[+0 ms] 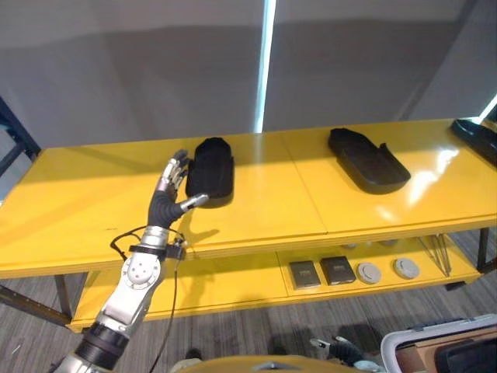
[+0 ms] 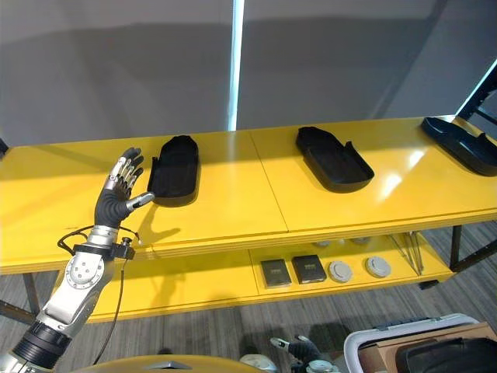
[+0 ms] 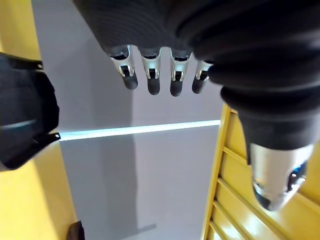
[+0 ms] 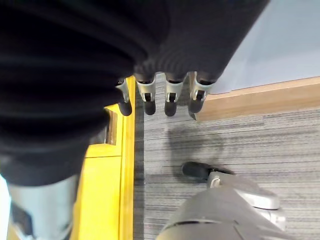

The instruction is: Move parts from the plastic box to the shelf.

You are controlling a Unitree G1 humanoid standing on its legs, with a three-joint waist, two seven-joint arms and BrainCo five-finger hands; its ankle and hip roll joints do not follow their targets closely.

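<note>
- Shelf (image 1: 256,202): bright yellow, both tiers.
- Moulded parts (image 1: 211,167) on the upper tier: black.
- Square pads (image 1: 304,273): dark; round discs (image 1: 369,273): grey.
- Floor (image 4: 280,135): grey striped carpet.

Three parts lay on the shelf's top board (image 1: 93,210): one part (image 1: 211,167) at the left, a second (image 1: 366,159) right of it, a third (image 1: 475,136) at the far right. Small pieces (image 1: 347,270) sat on the lower board beneath.

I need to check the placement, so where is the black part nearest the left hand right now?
The black part lies on the yellow shelf's top level, left of centre, just right of the open left hand.
</note>
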